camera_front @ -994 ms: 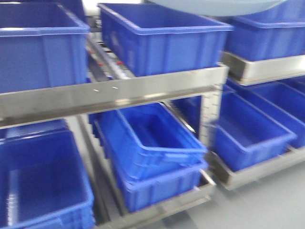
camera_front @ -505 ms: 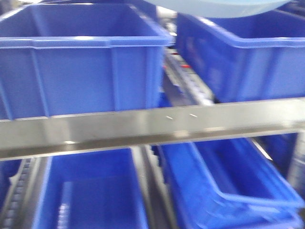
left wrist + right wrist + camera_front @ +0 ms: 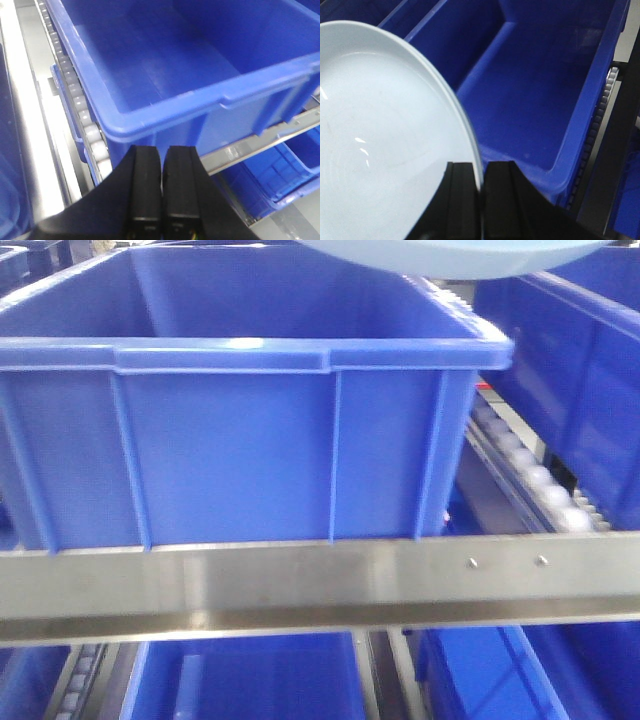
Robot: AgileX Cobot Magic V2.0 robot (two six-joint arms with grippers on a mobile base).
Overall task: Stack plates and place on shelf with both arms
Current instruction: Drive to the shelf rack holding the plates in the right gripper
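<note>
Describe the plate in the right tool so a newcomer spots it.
Find the blue crate behind the steel shelf rail. Over its open top is the plate, pinched at its rim by the right tool. It's the only pale, glossy, round thing among blue bins.

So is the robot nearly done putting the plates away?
Not quite. Picking up looks done: the right claw pinches a plate by its rim, up in the air over the blue crate on the shelf. No second plate sits under it. The left claw is shut and empty. Left to do: set the plate down on the shelf, which has not happened yet.
</note>
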